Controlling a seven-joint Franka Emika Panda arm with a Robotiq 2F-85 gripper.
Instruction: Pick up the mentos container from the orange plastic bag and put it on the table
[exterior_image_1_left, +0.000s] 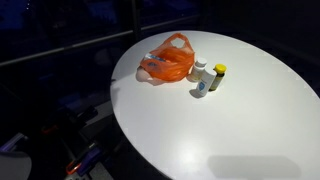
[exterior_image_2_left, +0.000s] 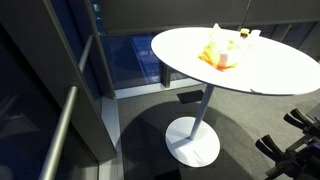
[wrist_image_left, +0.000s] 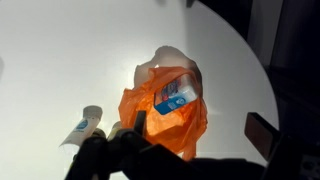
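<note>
While the mentos container (wrist_image_left: 173, 95) lies inside the orange plastic bag (wrist_image_left: 165, 112), mid-frame in wrist view, claw (wrist_image_left: 112, 152) is just a dark blur at bottom edge, wide open. Bag sits on round white table (exterior_image_1_left: 250, 110) in both exterior views; white bottle (exterior_image_1_left: 201, 80) & yellow-capped bottle (exterior_image_1_left: 218, 76) stand just beside it.

Orange plastic bag (exterior_image_1_left: 167, 63); blue-and-white mentos container (wrist_image_left: 172, 96); white table (exterior_image_1_left: 250, 120); yellow-capped bottle (exterior_image_1_left: 218, 76)
</note>
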